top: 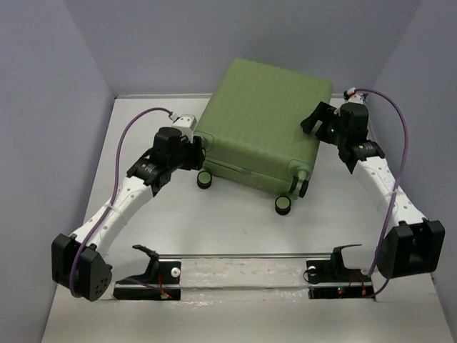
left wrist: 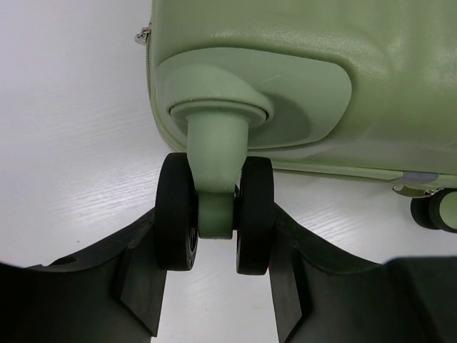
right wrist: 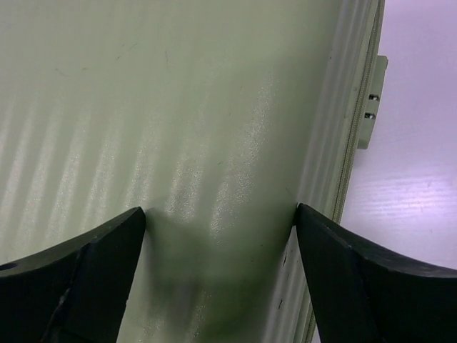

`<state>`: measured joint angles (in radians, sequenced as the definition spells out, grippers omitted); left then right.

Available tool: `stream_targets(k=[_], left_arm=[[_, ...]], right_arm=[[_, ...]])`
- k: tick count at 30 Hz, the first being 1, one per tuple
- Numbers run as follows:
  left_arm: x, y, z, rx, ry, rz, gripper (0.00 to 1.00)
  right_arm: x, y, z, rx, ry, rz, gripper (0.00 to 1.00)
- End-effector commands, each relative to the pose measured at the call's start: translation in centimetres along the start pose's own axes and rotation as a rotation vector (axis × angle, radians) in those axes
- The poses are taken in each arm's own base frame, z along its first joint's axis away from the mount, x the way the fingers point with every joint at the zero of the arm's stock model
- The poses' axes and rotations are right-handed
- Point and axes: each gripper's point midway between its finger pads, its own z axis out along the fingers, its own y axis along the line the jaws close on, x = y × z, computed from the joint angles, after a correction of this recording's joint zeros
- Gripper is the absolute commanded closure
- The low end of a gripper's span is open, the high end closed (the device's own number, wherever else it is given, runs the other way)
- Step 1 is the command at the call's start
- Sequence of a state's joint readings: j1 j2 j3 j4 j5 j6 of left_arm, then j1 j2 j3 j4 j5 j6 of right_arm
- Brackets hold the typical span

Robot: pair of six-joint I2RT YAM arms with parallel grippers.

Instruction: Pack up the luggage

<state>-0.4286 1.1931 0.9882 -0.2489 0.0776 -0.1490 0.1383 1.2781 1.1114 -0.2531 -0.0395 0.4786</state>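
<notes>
The luggage [top: 264, 114] is a light-green ribbed hard-shell suitcase. It lies flat and closed at the back middle of the table. My left gripper [top: 196, 152] is at its near left corner. In the left wrist view my left gripper [left wrist: 214, 243] has its fingers against both sides of a black double wheel [left wrist: 175, 214] on a green stem under the shell [left wrist: 321, 57]. My right gripper [top: 312, 121] is over the suitcase's right edge. In the right wrist view my right gripper [right wrist: 220, 214] is open, with both tips at the green shell [right wrist: 178, 107]. The lining is hidden.
Three more wheels [top: 205, 179] [top: 283, 205] stick out of the suitcase's near side. A zipper pull [left wrist: 145, 33] and a side lock [right wrist: 371, 103] show at the seam. A metal rail [top: 243, 255] with black mounts runs along the near edge. Walls close the left, back and right.
</notes>
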Motion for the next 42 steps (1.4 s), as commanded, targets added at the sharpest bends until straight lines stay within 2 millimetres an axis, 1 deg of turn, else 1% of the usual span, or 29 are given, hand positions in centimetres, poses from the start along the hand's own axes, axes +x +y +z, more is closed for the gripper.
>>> stream_targets(k=[1, 4, 5, 8, 11, 12, 13, 14, 15, 16, 19, 22, 23, 24, 26, 27, 29, 30, 31, 32, 33, 34, 35, 36, 37, 38, 39, 41, 42], left_arm=[[1.3, -6.8, -3.3, 0.22, -0.022, -0.006, 0.94], [2.2, -9.7, -5.1, 0.296, -0.034, -0.016, 0.94], [1.9, -10.5, -6.0, 0.327, -0.056, -0.023, 0.94], [2.6, -12.9, -7.7, 0.422, -0.054, -0.059, 0.94], [2.3, -15.5, -9.7, 0.552, -0.089, -0.112, 0.94], [2.4, -16.1, -10.1, 0.583, -0.091, -0.122, 0.94], [2.4, -16.6, -10.4, 0.607, -0.093, -0.129, 0.94], [2.5, -17.2, -10.6, 0.631, -0.089, -0.134, 0.94], [2.7, -18.2, -11.0, 0.675, -0.082, -0.132, 0.94], [2.3, -18.9, -11.2, 0.704, -0.093, -0.133, 0.94], [2.3, -20.3, -11.2, 0.749, -0.083, -0.131, 0.94], [1.0, -21.0, -11.3, 0.76, -0.111, -0.136, 0.94], [0.6, -21.0, -11.3, 0.757, -0.122, -0.137, 0.94], [0.2, -21.0, -11.3, 0.75, -0.136, -0.141, 0.94], [-0.8, -20.9, -11.3, 0.733, -0.168, -0.155, 0.94], [-1.3, -20.8, -11.4, 0.727, -0.181, -0.165, 0.94], [-2.0, -20.7, -11.4, 0.712, -0.204, -0.197, 0.94], [-2.4, -20.8, -11.6, 0.722, -0.223, -0.209, 0.94], [-2.5, -20.7, -11.7, 0.723, -0.231, -0.222, 0.94], [-2.9, -20.7, -11.8, 0.727, -0.247, -0.245, 0.94], [-3.0, -20.7, -11.8, 0.729, -0.25, -0.256, 0.94], [-3.0, -20.7, -11.7, 0.727, -0.253, -0.268, 0.94], [-3.0, -20.7, -11.8, 0.732, -0.257, -0.276, 0.94], [-3.3, -20.7, -12.0, 0.738, -0.265, -0.29, 0.94], [-3.3, -20.7, -11.9, 0.735, -0.266, -0.295, 0.94], [-3.1, -20.9, -11.9, 0.743, -0.259, -0.297, 0.94], [-3.2, -21.0, -11.8, 0.748, -0.263, -0.3, 0.94], [-3.1, -21.2, -11.6, 0.751, -0.253, -0.307, 0.94], [-3.0, -21.2, -11.4, 0.748, -0.248, -0.312, 0.94]], right_arm=[[5.0, 7.3, 1.0, -0.369, 0.238, -0.033, 0.18], [6.2, 10.0, 1.6, -0.45, 0.305, -0.081, 0.2], [6.5, 11.5, 1.7, -0.51, 0.34, -0.094, 0.2], [6.6, 13.5, 2.1, -0.592, 0.383, -0.093, 0.19], [6.1, 17.0, 2.7, -0.686, 0.429, -0.083, 0.17], [5.6, 17.8, 2.9, -0.705, 0.437, -0.068, 0.14], [3.9, 20.3, 2.1, -0.783, 0.421, -0.081, 0.12], [4.5, 20.9, 3.1, -0.794, 0.451, -0.07, 0.11], [4.3, 22.0, 3.0, -0.81, 0.468, -0.045, 0.07], [3.0, 23.3, 3.1, -0.849, 0.461, -0.036, 0.05], [0.8, 25.7, 1.7, -0.913, 0.441, -0.02, 0.04], [-3.4, 28.2, -1.8, -0.982, 0.328, -0.06, 0.03], [-3.4, 28.2, -1.6, -0.971, 0.319, -0.063, 0.03], [-4.9, 28.6, -3.3, -0.986, 0.27, -0.085, 0.03], [-6.2, 28.8, -5.0, -0.993, 0.209, -0.127, 0.02], [-6.8, 28.4, -6.7, -0.99, 0.16, -0.162, 0.02], [-6.2, 27.9, -8.2, -0.973, 0.123, -0.208, 0.05], [-4.9, 26.6, -9.1, -0.934, 0.088, -0.256, 0.09], [-3.2, 26.5, -9.8, -0.933, 0.092, -0.282, 0.13], [-2.1, 26.1, -10.2, -0.922, 0.065, -0.315, 0.24], [-0.6, 25.5, -10.7, -0.914, 0.066, -0.315, 0.26], [3.3, 23.7, -11.4, -0.892, 0.093, -0.33, 0.3], [4.8, 22.8, -11.6, -0.878, 0.082, -0.328, 0.4], [5.4, 22.5, -12.1, -0.887, 0.036, -0.322, 0.61], [6.1, 21.8, -12.3, -0.874, 0.005, -0.311, 0.64], [8.2, 20.2, -12.8, -0.871, 0.015, -0.309, 0.66], [8.0, 20.0, -13.0, -0.875, -0.018, -0.309, 0.71], [7.9, 19.2, -12.8, -0.838, -0.035, -0.31, 0.73], [7.2, 19.6, -13.3, -0.844, -0.041, -0.313, 0.72]])
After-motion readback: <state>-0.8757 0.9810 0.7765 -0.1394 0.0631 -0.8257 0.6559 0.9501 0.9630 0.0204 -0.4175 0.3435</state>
